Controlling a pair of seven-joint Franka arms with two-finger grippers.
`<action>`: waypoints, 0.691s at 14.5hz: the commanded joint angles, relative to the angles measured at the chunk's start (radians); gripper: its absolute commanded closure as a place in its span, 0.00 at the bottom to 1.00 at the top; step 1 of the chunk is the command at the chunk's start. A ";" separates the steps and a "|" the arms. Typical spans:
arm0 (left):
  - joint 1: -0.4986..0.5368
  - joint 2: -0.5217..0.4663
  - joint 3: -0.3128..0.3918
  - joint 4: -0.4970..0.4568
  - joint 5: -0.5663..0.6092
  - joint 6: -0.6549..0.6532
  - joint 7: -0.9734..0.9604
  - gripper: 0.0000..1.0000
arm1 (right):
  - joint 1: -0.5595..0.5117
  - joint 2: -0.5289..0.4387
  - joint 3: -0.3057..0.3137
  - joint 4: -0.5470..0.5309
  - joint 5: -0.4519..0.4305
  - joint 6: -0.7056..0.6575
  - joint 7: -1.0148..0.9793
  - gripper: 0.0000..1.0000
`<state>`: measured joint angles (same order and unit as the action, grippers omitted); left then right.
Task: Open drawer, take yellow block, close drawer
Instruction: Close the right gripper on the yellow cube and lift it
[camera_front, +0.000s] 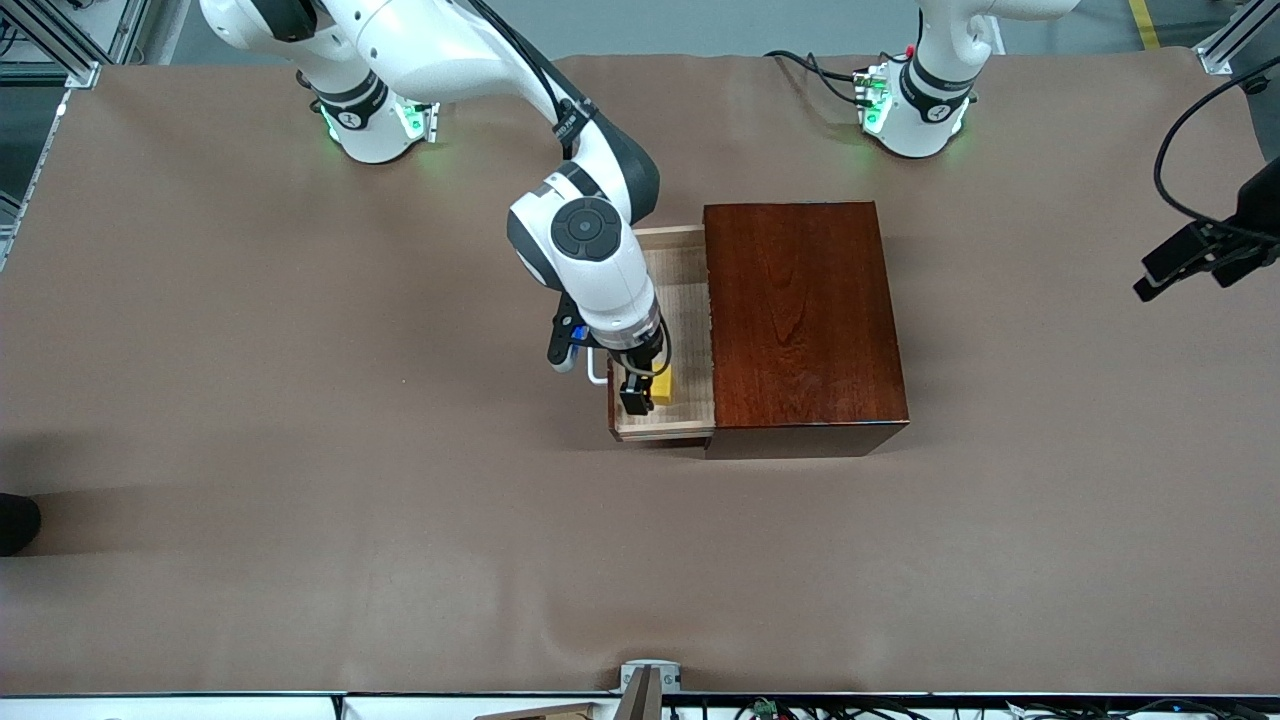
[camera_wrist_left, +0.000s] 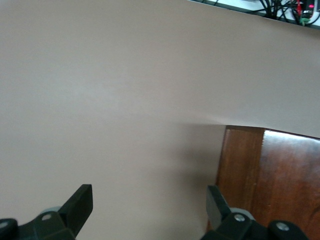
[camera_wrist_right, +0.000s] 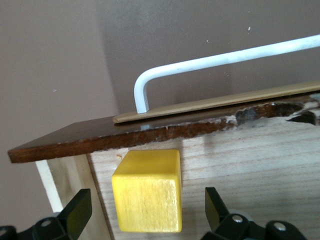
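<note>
The drawer (camera_front: 668, 330) stands pulled out of the wooden box (camera_front: 803, 320). The right hand (camera_front: 643, 391) hangs open in the drawer, fingers (camera_wrist_right: 75, 212) either side of the yellow block (camera_wrist_right: 147, 191). The left hand (camera_wrist_left: 150, 207) waits open well away from the box.

- Brown table cover (camera_front: 300, 500): smooth and matte, with faint creases toward six o'clock.
- Black cables (camera_front: 810, 65): lying on the cover at about one o'clock, near its edge.
- Black looped cable (camera_front: 1170, 150): at two o'clock, running down to a black clamp-like device (camera_front: 1200, 255) at three o'clock.
- Dark rounded object (camera_front: 18, 522): cut off by the frame at eight o'clock.
- Small metal bracket (camera_front: 650, 680): on the table edge at six o'clock.
- Aluminium rail (camera_front: 60, 45): at the ten o'clock corner.
</note>
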<state>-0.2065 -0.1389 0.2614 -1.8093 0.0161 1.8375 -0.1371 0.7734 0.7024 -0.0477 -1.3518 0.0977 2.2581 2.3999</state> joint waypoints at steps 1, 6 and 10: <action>0.004 -0.034 -0.028 -0.012 0.038 -0.058 0.037 0.00 | -0.003 0.023 0.005 0.028 0.008 0.018 0.018 0.00; 0.006 -0.027 -0.091 0.074 0.036 -0.179 0.050 0.00 | 0.009 0.038 0.005 0.025 0.004 0.031 0.018 0.09; 0.047 -0.027 -0.061 0.096 0.030 -0.211 0.149 0.00 | 0.004 0.017 0.005 0.031 0.005 0.017 0.005 0.78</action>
<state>-0.2020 -0.1641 0.1809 -1.7342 0.0344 1.6651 -0.0624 0.7834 0.7254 -0.0455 -1.3453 0.0977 2.2866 2.4020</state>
